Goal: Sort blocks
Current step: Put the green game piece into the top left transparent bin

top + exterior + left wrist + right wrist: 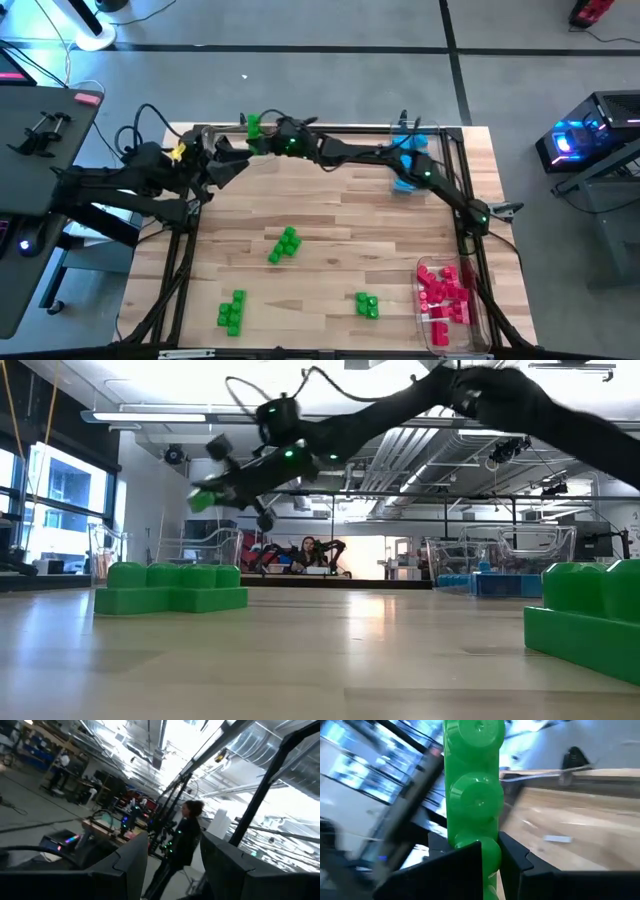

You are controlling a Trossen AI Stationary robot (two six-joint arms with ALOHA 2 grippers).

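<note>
Your right pincer (256, 128), at 11 o'clock over the surface (330, 215), clamps a green block (474, 785); left pincer (172, 870) gapes empty.

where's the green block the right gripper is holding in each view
High view: green block at the table's far edge, left of centre, at the right gripper.
Low view: green blur at the arm's tip, upper left.
Left wrist view: not in it.
Right wrist view: stack upright between the fingers, centre.
Shared landmark: the wooden table.
</note>
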